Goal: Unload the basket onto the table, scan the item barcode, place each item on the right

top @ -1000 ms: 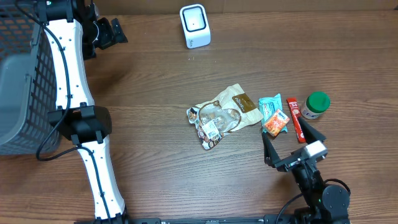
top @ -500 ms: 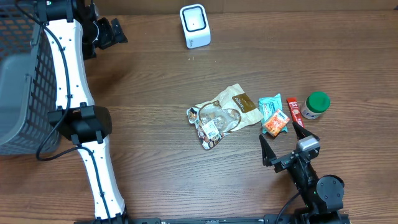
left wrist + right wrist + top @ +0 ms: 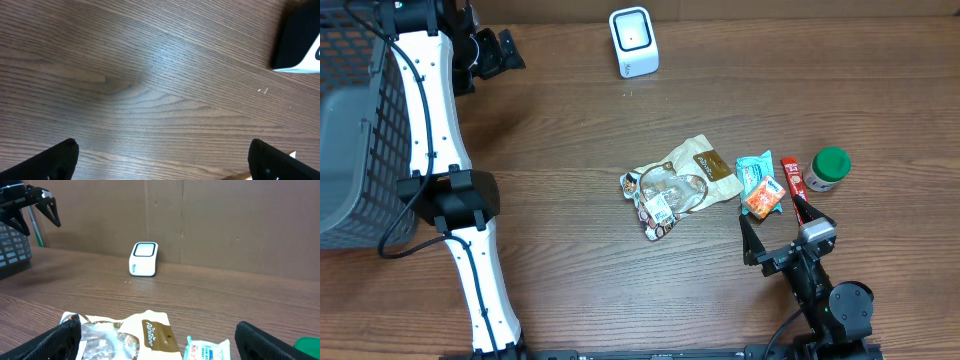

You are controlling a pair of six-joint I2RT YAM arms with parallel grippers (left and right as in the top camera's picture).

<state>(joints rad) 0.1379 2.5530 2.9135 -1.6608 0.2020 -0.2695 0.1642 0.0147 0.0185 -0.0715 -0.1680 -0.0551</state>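
Beside the snack packets (image 3: 695,180): right claw (image 3: 778,228) spread, empty | left claw (image 3: 162,157) spread, empty | scanner (image 3: 299,42) half cut off

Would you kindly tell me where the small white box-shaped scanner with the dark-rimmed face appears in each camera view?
Overhead: the small white box-shaped scanner sits at top centre.
Left wrist: only its corner shows, at the top right edge.
Right wrist: left of centre, before the brown cardboard wall.
Shared landmark: the wood-grain table, under it in all three.
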